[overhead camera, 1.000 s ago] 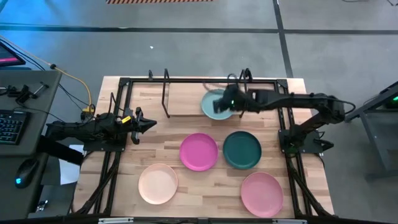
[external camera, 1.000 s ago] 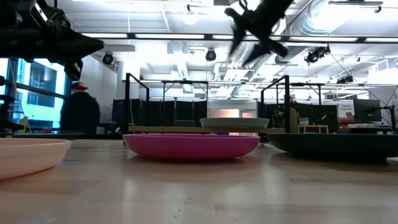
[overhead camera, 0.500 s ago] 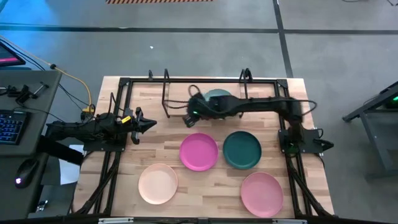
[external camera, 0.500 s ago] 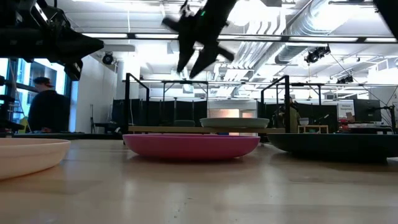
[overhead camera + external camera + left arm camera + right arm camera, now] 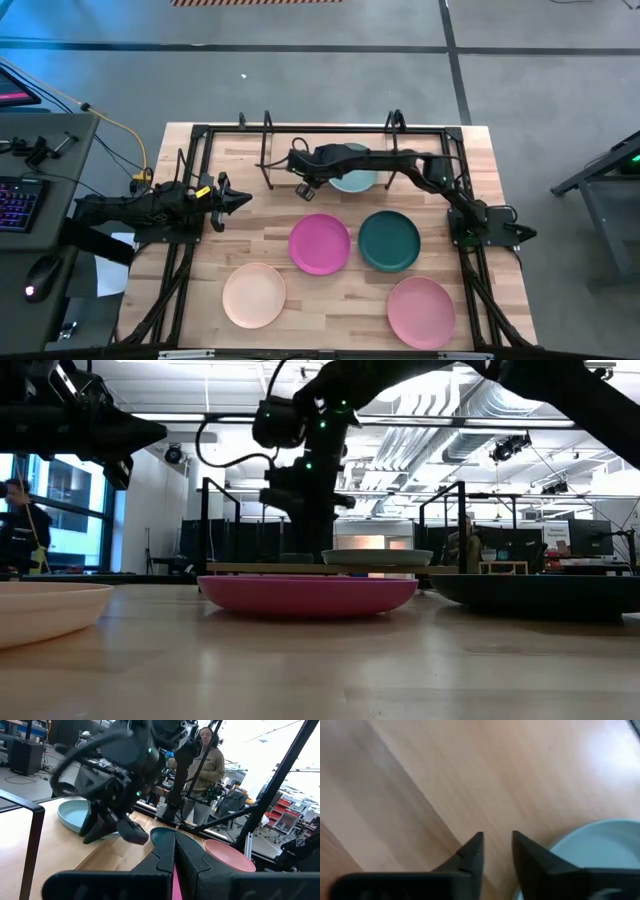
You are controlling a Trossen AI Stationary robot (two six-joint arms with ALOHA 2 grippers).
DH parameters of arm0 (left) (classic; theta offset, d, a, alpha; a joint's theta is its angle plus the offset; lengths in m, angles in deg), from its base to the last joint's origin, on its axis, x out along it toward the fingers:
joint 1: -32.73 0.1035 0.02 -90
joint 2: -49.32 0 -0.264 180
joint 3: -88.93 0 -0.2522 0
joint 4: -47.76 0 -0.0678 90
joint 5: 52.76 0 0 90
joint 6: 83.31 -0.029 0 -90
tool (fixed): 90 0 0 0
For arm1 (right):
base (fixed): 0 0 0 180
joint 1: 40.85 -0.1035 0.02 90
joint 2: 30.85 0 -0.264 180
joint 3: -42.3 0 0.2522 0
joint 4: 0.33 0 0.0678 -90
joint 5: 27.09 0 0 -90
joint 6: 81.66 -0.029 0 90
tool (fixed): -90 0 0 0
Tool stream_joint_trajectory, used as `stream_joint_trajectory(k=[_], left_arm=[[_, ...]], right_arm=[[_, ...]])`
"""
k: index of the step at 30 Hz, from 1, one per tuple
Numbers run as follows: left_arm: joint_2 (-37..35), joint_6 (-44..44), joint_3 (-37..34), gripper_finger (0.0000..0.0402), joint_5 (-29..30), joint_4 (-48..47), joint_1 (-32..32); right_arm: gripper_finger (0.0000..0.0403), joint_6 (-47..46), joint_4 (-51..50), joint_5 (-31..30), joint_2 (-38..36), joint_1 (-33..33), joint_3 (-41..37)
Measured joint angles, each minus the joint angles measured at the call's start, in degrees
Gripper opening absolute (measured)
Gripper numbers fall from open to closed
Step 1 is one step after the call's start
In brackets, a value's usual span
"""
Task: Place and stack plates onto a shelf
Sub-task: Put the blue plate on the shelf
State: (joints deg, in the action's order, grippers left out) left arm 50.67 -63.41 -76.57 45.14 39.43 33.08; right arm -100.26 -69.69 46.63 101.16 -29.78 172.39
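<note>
No legible text, label, brand, number or sign appeared in any view. No markings could be read on the plates, the shelf, the arms or the room's equipment.

Pale teal plate [image 5: 352,180] half under arm

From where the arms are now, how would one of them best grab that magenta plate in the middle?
Probably by its raised rim: the magenta plate lies flat and shallow, so nothing else offers a hold. Its left edge, facing the left gripper, has bare table beside it; the dark green plate crowds the right edge.
</note>
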Motion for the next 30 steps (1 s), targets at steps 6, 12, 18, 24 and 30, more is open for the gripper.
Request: stream_joint_trajectory(k=[6,12,18,24,30], left_arm=[[0.0,0.0,0.0,0.0001,0.0,0.0,0.01],[0.0,0.0,0.0,0.0001,0.0,0.0,0.0],[-0.01,0.0,0.0,0.0001,0.0,-0.02,0.0],[-0.01,0.0,0.0,0.0001,0.0,-0.02,0.0],[-0.02,0.0,0.0,0.0001,0.0,-0.02,-0.01]], right_arm=[[0.0015,9.77,-2.85,-3.15,0.11,-0.07,0.0],[0.0004,16.29,-7.84,-4.76,0.12,0.24,0.0],[0.0001,20.68,-9.72,-10.85,0.11,0.39,0.0],[0.0001,21.65,-12.53,-13.77,0.12,2.42,0.0],[0.0,19.09,-11.26,-14.72,-1.08,3.33,-0.04]])
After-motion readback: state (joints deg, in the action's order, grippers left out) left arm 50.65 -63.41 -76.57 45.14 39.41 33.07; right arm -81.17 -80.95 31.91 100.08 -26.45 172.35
